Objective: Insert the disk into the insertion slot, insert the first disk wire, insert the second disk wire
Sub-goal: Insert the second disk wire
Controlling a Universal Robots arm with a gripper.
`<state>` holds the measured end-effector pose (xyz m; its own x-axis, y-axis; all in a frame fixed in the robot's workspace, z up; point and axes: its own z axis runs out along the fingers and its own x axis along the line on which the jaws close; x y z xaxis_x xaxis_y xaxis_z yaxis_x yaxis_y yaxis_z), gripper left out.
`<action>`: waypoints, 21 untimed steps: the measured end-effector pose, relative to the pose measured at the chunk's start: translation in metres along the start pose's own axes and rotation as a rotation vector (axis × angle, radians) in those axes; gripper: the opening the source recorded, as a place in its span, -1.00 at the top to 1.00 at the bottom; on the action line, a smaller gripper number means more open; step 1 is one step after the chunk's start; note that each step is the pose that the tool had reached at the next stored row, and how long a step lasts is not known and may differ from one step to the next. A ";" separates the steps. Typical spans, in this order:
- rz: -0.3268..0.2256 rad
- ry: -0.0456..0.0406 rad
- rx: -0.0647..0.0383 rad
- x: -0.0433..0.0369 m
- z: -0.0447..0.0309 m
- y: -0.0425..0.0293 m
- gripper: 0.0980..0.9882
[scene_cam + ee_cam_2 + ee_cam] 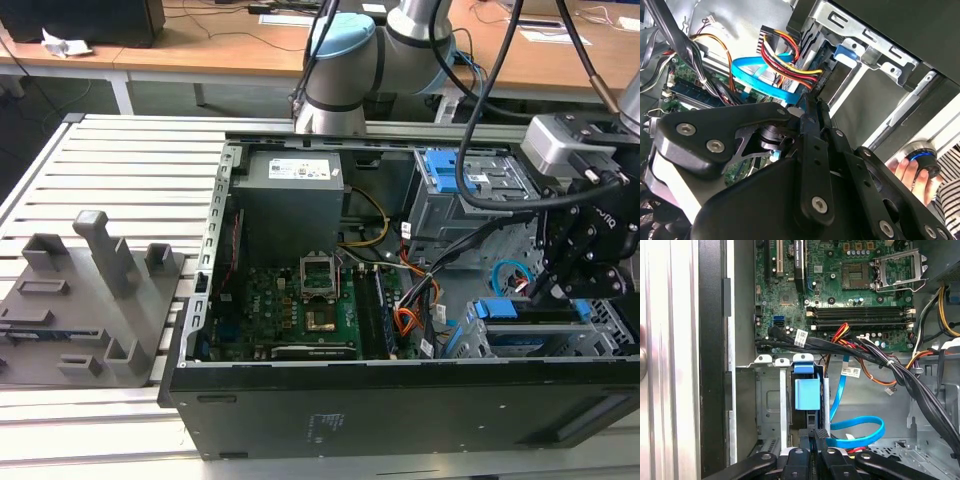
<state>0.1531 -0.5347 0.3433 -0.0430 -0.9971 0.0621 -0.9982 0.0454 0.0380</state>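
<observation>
First wrist view: disk (806, 395) seated in insertion slot (771, 405); hand (816, 436) clenched, touching disk.

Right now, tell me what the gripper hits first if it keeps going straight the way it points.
Probably the disk in its slot. In the first wrist view the gripper sits right at the disk's near edge, the blue cable looping just beside it. Depth is unclear.
</observation>
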 end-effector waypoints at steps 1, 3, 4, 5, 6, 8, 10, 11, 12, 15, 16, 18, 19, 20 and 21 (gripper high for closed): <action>0.000 -0.0002 0.000 0.0000 0.0008 -0.0001 0.87; 0.000 0.0000 0.000 -0.0001 0.0021 -0.0002 0.87; 0.000 0.0000 0.000 -0.0001 0.0022 -0.0003 0.87; 0.000 -0.0004 0.000 -0.0001 0.0025 -0.0003 0.87; 0.000 -0.0004 0.000 -0.0002 0.0026 -0.0003 0.87; 0.000 -0.0005 0.000 -0.0002 0.0028 -0.0003 0.87; 0.000 -0.0017 0.000 -0.0001 0.0012 -0.0003 0.70; 0.000 -0.0011 0.000 0.0002 -0.0049 0.0000 0.70; 0.000 -0.0006 0.000 0.0004 -0.0098 0.0002 0.70; 0.000 -0.0006 0.000 -0.0013 -0.0288 0.0011 0.73; 0.000 -0.0005 0.000 -0.0021 -0.0359 0.0014 0.88; 0.000 -0.0008 0.000 -0.0021 -0.0413 0.0016 0.98; 0.000 -0.0008 0.000 -0.0021 -0.0413 0.0016 0.98; 0.000 -0.0007 0.000 -0.0021 -0.0413 0.0016 0.98; 0.000 -0.0006 0.000 -0.0021 -0.0413 0.0024 0.98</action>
<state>0.1525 -0.5300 0.3844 -0.0429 -0.9972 0.0616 -0.9982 0.0453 0.0381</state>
